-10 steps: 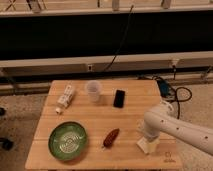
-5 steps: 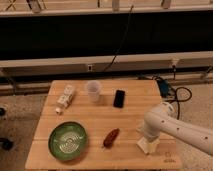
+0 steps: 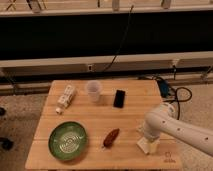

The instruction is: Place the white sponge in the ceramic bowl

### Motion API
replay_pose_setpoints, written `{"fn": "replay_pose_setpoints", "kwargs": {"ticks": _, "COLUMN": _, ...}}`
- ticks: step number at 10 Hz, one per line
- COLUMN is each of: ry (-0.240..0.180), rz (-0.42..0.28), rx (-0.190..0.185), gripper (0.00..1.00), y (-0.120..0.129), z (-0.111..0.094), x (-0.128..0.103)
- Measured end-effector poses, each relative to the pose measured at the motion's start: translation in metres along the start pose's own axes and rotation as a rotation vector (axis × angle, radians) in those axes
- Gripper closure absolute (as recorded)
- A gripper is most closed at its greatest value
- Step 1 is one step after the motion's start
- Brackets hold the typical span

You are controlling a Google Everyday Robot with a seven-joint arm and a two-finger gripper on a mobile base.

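Observation:
The white sponge [image 3: 149,146], a small off-white block, lies on the wooden table [image 3: 130,112] near its front right corner. My gripper [image 3: 148,136] hangs at the end of the white arm, directly over the sponge and close down on it, open. The arm hides the sponge's top side. The ceramic bowl [image 3: 68,140], round and green with a pale pattern inside, sits at the front left of the table, well to the left of the gripper, with nothing in it.
A reddish-brown oblong object [image 3: 111,137] lies between bowl and sponge. Further back stand a translucent white cup [image 3: 94,91], a black phone [image 3: 119,98] and a printed white tube package [image 3: 65,97]. Cables [image 3: 172,92] lie on the floor at the right.

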Motion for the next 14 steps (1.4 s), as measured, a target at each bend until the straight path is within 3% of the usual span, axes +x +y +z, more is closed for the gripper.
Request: {"fn": "replay_pose_setpoints", "kwargs": {"ticks": 14, "ry": -0.022, "rz": -0.029, "rx": 0.016, "gripper": 0.2, "y": 0.0022, "z": 0.0047, "x": -0.0003}}
